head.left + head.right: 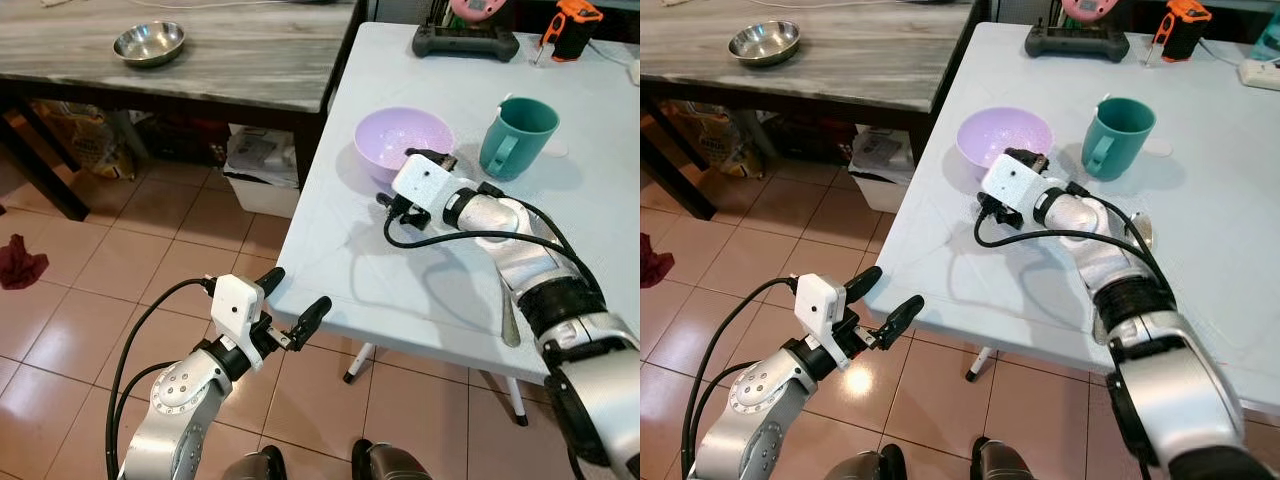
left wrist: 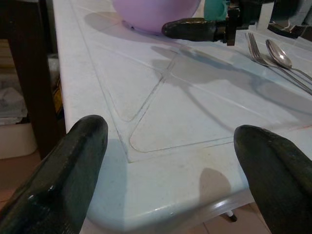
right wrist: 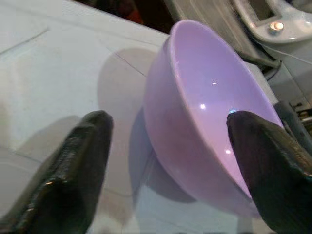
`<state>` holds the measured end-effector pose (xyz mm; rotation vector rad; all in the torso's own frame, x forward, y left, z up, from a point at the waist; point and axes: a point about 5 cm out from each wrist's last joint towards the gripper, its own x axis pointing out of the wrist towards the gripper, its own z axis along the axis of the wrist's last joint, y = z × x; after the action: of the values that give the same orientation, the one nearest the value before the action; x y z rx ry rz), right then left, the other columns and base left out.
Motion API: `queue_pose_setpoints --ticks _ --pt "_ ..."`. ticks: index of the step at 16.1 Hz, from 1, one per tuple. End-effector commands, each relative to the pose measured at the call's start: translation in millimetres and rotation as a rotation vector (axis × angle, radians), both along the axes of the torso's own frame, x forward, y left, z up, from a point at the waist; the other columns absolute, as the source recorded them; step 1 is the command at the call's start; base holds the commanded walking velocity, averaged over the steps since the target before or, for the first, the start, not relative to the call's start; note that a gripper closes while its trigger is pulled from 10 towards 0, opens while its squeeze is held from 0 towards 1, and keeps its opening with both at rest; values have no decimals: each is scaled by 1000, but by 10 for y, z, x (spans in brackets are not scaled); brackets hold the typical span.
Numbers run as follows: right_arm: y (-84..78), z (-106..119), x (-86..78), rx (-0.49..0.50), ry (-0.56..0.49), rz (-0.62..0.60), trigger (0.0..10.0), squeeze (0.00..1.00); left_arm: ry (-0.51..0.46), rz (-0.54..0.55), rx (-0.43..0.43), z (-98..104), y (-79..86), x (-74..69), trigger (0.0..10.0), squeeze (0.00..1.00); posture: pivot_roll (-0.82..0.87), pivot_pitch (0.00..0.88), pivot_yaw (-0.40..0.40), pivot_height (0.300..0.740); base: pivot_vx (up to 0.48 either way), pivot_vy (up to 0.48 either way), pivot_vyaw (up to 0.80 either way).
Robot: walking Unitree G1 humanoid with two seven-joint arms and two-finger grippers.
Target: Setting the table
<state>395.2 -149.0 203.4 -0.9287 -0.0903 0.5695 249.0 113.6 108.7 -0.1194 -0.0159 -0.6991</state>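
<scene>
A purple bowl (image 1: 400, 138) stands near the left edge of the pale blue table (image 1: 400, 275), with a teal mug (image 1: 518, 135) just to its right. My right gripper (image 1: 429, 157) is open at the bowl's near rim. In the right wrist view the bowl's wall (image 3: 195, 122) lies between the two fingers, not pinched. A fork (image 2: 257, 48) and a spoon (image 2: 280, 52) lie on the table under that arm. My left gripper (image 1: 296, 293) hangs open just off the table's front left corner, holding nothing.
A steel bowl (image 1: 148, 42) sits on the grey wooden table (image 1: 230, 60) at the back left. A black controller (image 1: 465, 40) and an orange tool (image 1: 570, 25) lie at the far table edge. A white box (image 1: 258, 170) and a red cloth (image 1: 20, 262) are on the tiled floor.
</scene>
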Motion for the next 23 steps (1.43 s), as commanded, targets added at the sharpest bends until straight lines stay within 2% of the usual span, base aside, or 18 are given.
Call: queue_pose_setpoints --ticks 1,7,9,15,18,20,23 --pt "9 31 14 -57 -15 21 0 0 32 -9 13 -56 20 -36 10000 0 -140 222 40 740 0 0 0" --pt "-56 -17 38 -137 -24 19 0 0 48 -17 19 -91 1 -53 10000 0 -135 214 37 740 0 0 0" --pt "-126 -29 46 -191 -48 -4 0 0 36 -25 13 -66 2 -62 10000 0 -130 209 38 740 0 0 0" --pt "-268 -16 47 -222 -81 -45 0 0 16 -36 -1 -23 14 -70 10000 0 -125 199 38 740 0 0 0" --pt "-309 -10 40 -229 -98 -51 0 0 -15 -11 -35 60 15 -28 10000 0 -126 195 41 740 0 0 0" --pt "-338 0 38 -234 -114 -59 0 0 -67 39 -46 166 33 60 10000 0 -128 190 45 740 0 0 0" --pt "-340 -3 36 -240 -124 -58 0 0 -75 70 -46 181 70 101 10000 0 -127 187 49 740 0 0 0"
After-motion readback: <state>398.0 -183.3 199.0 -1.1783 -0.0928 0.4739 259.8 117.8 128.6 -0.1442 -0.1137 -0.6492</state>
